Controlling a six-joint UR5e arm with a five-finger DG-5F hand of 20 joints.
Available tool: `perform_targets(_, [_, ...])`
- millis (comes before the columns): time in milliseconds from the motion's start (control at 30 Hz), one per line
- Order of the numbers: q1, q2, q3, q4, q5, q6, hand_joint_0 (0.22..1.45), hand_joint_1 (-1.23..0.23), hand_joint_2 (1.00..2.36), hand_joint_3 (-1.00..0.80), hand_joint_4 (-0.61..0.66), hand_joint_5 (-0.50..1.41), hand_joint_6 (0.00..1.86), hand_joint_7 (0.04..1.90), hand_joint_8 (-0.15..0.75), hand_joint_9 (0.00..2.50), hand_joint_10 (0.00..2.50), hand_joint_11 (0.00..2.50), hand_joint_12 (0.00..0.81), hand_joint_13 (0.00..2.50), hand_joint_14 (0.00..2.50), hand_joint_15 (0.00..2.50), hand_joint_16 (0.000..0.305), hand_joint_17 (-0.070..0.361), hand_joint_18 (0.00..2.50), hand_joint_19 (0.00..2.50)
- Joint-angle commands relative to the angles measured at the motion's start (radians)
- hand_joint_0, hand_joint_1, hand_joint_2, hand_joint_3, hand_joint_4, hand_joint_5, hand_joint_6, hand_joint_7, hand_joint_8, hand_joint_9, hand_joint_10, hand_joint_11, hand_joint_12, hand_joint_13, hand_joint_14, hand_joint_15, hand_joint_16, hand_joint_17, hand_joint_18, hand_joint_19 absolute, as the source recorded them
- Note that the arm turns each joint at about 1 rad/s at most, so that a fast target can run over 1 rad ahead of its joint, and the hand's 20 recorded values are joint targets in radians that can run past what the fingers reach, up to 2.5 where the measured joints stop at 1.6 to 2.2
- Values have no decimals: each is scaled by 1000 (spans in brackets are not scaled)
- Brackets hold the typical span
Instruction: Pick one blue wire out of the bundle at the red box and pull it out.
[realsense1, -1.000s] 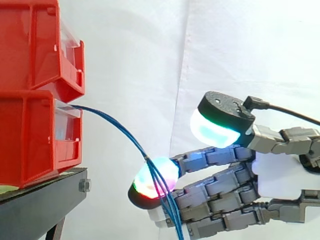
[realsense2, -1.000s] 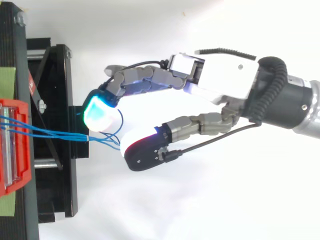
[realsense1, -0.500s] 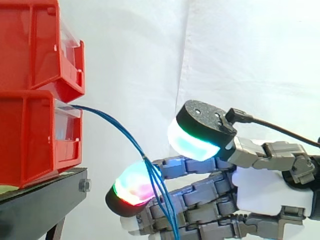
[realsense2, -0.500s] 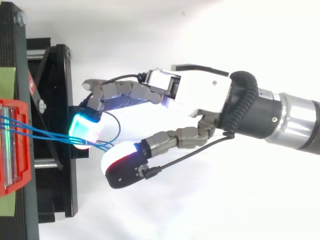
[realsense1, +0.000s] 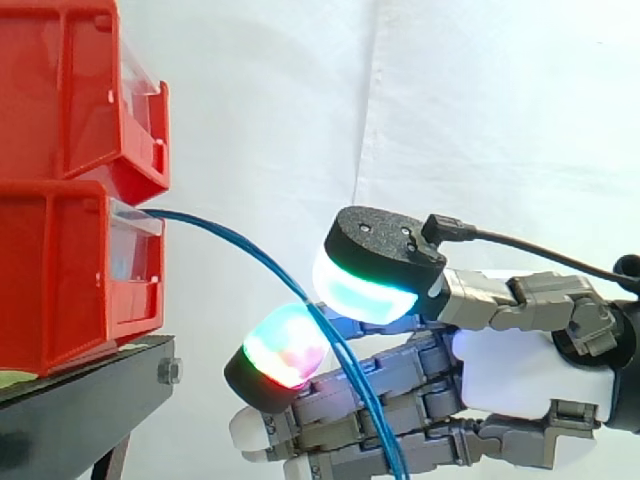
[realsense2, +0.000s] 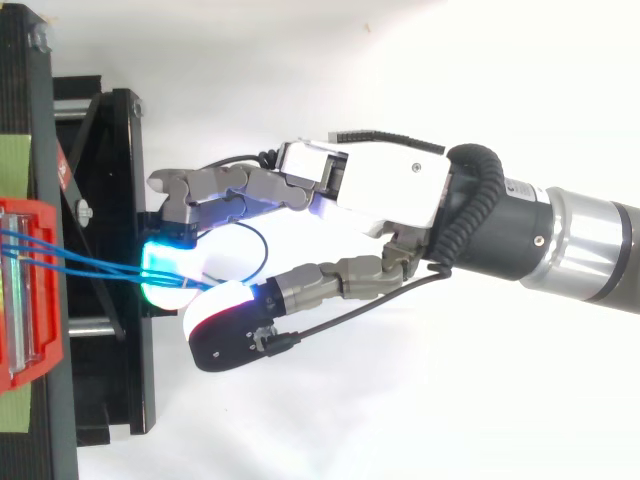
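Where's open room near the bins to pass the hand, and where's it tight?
Open: the space above the blue wires, right of the upper red bin and over the hand, before the white curtain. Tight: between the lower red bin, the black stand and the hand, where the wires run.

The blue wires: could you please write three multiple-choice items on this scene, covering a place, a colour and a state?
1. The blue wires come out of: A the lower red bin; B the upper bin; C the curtain.
2. The stand under the bins is: A white; B black; C blue.
3. The hand is: A open, clear of the wires; B shut on nothing; C part open, around the wires.
Key: 1 A, they leave its front; 2 B, the frame is dark; 3 C, thumb and finger pads are still apart, with the wires between them.
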Motion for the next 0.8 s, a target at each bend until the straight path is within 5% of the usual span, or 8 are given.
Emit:
perform_targets(0, [-1, 0, 2, 1, 0, 0, 577, -698, 1010, -367, 284, -107, 501, 1299, 270, 634, 10, 234, 374, 237, 1, 51, 58, 130, 150, 238])
perform_targets(767, [-11, 2, 3, -1, 0, 0, 600, -551, 1014, -338, 353, -78, 502, 1302, 281, 753, 10, 266, 371, 321, 3, 82, 56, 126, 237, 285])
